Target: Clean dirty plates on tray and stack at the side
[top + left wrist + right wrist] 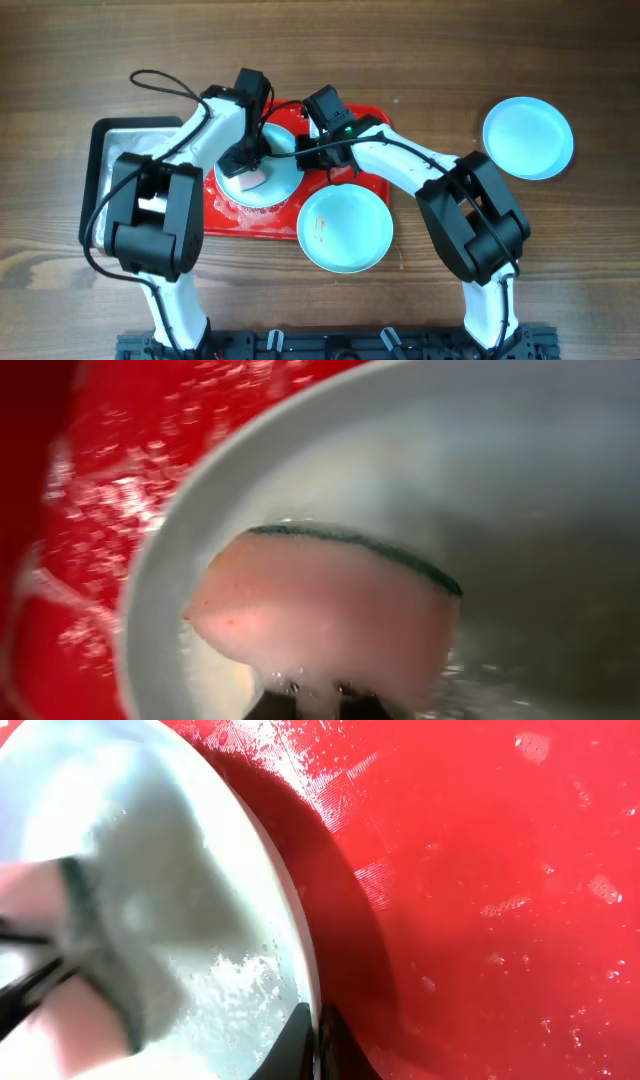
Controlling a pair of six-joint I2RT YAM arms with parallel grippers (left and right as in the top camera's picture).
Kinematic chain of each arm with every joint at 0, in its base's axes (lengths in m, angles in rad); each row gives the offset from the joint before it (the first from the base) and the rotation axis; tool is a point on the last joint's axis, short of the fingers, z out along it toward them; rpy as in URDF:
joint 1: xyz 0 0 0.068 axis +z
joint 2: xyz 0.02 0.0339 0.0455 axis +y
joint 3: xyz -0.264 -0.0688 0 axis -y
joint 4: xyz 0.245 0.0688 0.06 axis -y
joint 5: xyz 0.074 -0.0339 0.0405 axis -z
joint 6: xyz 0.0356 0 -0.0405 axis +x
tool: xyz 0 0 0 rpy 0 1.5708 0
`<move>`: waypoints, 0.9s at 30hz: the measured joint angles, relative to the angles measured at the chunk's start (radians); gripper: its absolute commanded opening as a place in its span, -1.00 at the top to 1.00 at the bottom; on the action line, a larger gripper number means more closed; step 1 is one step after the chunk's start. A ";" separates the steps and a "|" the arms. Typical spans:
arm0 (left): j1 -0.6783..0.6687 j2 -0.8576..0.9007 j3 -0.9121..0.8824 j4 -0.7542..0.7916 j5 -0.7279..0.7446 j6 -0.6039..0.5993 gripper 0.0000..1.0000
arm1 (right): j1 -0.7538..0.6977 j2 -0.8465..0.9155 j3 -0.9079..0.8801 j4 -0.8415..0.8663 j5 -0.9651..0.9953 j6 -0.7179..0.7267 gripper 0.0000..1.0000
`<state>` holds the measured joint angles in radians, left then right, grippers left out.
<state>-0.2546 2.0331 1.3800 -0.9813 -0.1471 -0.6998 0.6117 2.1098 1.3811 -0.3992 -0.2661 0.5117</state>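
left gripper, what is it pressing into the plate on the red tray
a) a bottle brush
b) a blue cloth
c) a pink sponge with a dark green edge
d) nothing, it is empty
c: the left wrist view shows a pink sponge with a dark green edge lying in the wet plate, held by the left gripper.

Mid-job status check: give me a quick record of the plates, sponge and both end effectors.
scrubbed plate: on red tray, wet, soapy
left end effector: presses sponge into it
right end effector: pinches its rim
front plate: overlaps tray's front edge, specks inside
far plate: on table, right of tray, looks clean
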 measured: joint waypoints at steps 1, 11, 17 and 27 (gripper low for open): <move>0.007 0.006 0.010 -0.039 -0.007 0.009 0.92 | 0.000 0.000 0.000 0.000 0.000 0.000 0.91; 0.070 -0.017 0.035 -0.152 0.053 0.153 0.92 | 0.000 0.000 0.000 -0.007 -0.003 -0.004 0.91; 0.143 -0.154 0.035 -0.179 0.117 0.243 0.92 | -0.006 0.000 0.000 -0.014 -0.003 -0.016 0.92; 0.212 -0.212 0.037 -0.209 0.183 0.336 0.92 | -0.009 0.000 0.000 -0.001 -0.031 -0.029 0.28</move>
<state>-0.0422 1.8214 1.4170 -1.1908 0.0360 -0.3641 0.6029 2.1094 1.3811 -0.4000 -0.2974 0.4831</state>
